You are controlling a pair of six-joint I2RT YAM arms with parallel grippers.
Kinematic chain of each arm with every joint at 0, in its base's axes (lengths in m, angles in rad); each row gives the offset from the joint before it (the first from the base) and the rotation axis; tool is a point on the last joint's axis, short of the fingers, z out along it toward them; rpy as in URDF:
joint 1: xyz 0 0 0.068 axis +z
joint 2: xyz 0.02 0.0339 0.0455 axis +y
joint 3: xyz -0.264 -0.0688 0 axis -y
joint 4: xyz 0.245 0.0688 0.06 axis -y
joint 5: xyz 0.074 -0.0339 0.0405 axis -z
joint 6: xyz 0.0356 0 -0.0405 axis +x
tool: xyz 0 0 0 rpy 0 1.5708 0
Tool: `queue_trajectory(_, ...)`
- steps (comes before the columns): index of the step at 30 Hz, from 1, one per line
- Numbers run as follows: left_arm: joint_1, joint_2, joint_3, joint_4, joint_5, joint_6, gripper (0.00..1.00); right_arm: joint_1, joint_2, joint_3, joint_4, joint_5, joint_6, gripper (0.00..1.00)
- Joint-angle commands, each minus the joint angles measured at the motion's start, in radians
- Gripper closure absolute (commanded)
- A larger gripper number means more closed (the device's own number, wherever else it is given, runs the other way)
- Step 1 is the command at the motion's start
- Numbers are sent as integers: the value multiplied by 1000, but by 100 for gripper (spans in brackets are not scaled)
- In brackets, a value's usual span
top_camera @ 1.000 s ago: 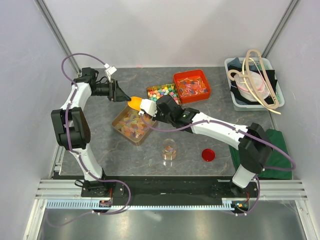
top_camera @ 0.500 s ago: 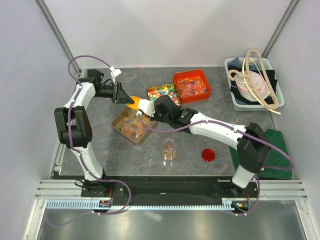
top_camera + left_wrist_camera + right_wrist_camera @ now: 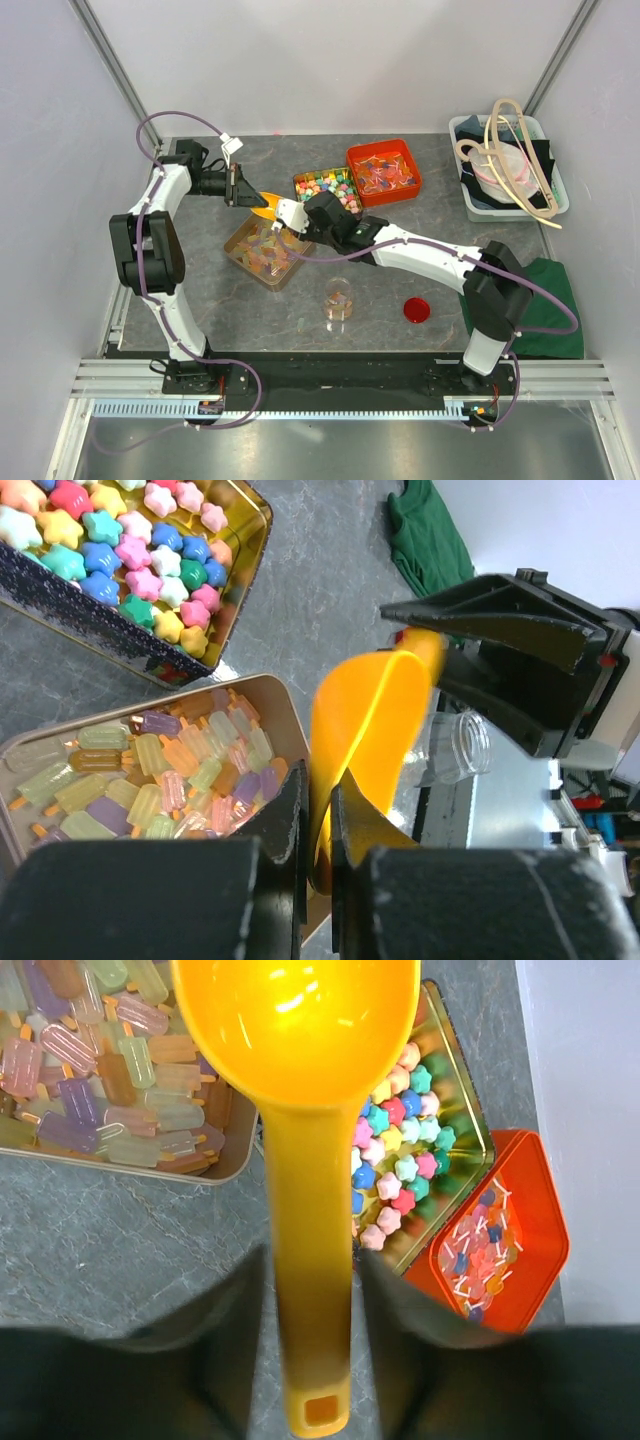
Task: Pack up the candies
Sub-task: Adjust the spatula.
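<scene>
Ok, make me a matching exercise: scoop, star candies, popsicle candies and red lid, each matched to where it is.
1 scoop
2 star candies
3 popsicle candies
4 red lid

A in the gold-lined tin
B lying beside the glass jar
C held up in the air
D in the tan tray

Pairs: 1-C, 2-A, 3-D, 4-B

Candies (image 3: 265,252) are being kept in a tray (image 3: 229,252) left of centre, with a scoop (image 3: 268,205) being held over its back edge. Tin (image 3: 325,185) and bin (image 3: 385,172) are being kept behind-right, jar (image 3: 340,300) and lid (image 3: 417,310) front-right.
</scene>
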Motion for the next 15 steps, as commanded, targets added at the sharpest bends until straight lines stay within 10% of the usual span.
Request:
queue_trajectory(1,-5,11,40,-26,29,28,98,17,-9,41,59,-3,-10,42)
queue_trajectory(7,-5,22,51,-57,47,57,98,-19,-17,100,-11,-167,59,28)
queue_trajectory(15,-3,31,66,-129,75,120,98,-115,11,185,-90,-443,137,45)
